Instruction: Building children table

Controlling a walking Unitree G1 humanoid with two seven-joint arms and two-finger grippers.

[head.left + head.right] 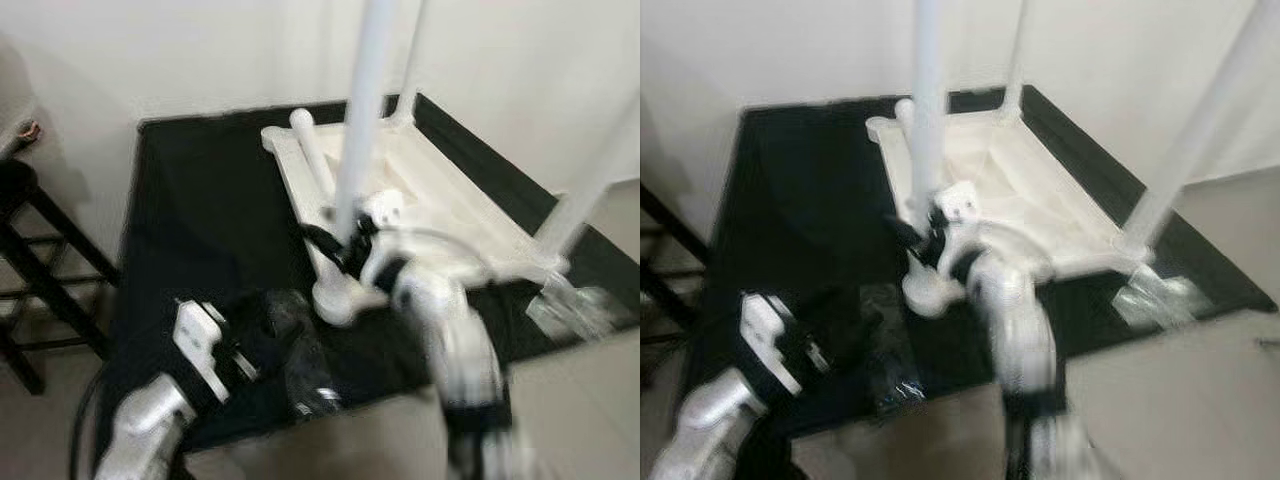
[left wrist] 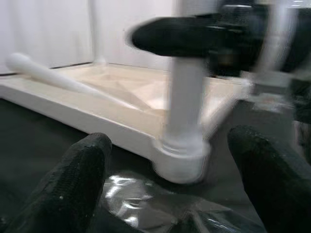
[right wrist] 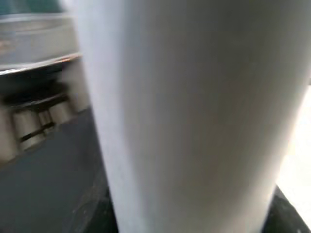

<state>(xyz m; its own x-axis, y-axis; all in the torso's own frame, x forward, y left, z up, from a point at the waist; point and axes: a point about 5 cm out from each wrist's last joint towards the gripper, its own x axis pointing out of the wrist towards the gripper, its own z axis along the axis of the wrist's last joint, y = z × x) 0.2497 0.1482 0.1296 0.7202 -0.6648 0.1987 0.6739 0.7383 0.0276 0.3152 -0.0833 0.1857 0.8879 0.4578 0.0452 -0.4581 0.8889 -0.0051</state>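
A black mat [image 1: 200,220] covers a raised table in a corner between pale walls, and the head views are blurred. At the far left a dark stool [image 1: 30,260] stands just off the mat. The left end effector [image 1: 285,355] hovers low over the mat's near part, its two black fingers [image 2: 73,179] spread wide apart and holding nothing, above a piece of crinkled clear plastic [image 2: 146,204]. Ahead of it the white children's table [image 1: 420,200] lies upside down on the mat, its underside facing up. One loose leg [image 1: 312,150] lies across the frame's left side, while three legs stand upright at corners. The right end effector [image 1: 345,245] is at the near-left upright leg [image 1: 362,110], its black fingers on either side of the post just above the corner; whether they press on it cannot be told through the blur. At the right, more clear plastic [image 1: 580,310] lies on the mat's edge.
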